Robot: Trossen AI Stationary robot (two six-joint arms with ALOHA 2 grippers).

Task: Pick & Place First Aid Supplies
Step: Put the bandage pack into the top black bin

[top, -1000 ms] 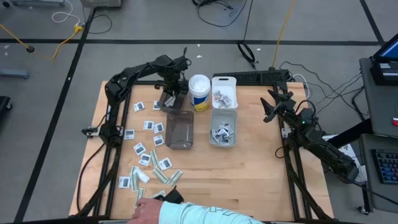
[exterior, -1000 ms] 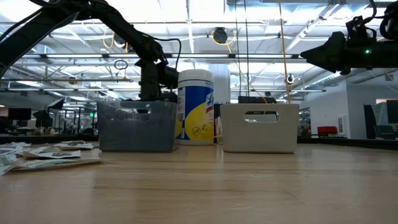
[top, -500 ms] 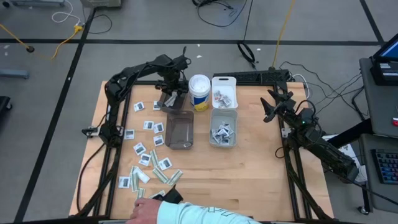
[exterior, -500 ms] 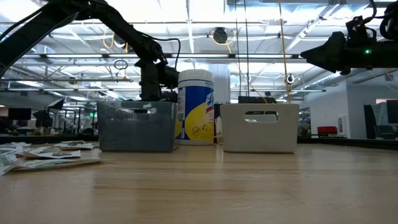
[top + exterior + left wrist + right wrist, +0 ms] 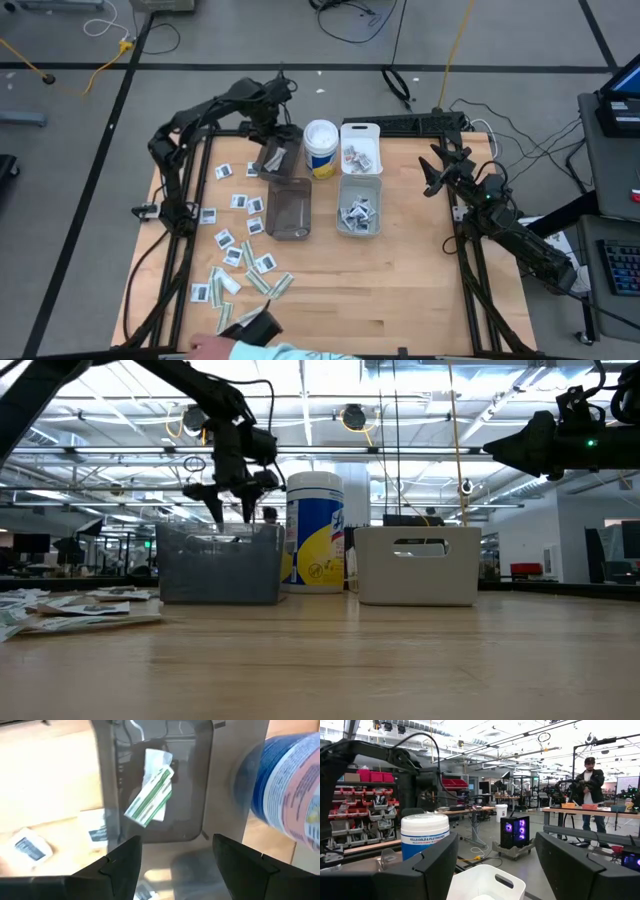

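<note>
Left arm reaches across the far side of the worktop, left pincer (image 5: pixel 228 510) raised, pointing down, fingers (image 5: pixel 120 865) spread, nothing between them. Right arm parked at the right edge, right pincer (image 5: pixel 432 172) held high, fingers (image 5: pixel 427 865) wide apart, empty.

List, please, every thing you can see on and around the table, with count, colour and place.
Table: one, pale wood, under everything.
Smoky bins: two, grey, table middle; the far one holds a green-white strip.
White bins: two, right of the smoky bins, packets inside.
Wipes tub: one, white lid, yellow-blue label, between the bins.
Packets: many, white squares and green-white strips, loose on the table's left.
Person's hand: one, near edge, by a dark object.
Left hand: open, above the far smoky bin.
Right hand: open, waiting at the table's right.
</note>
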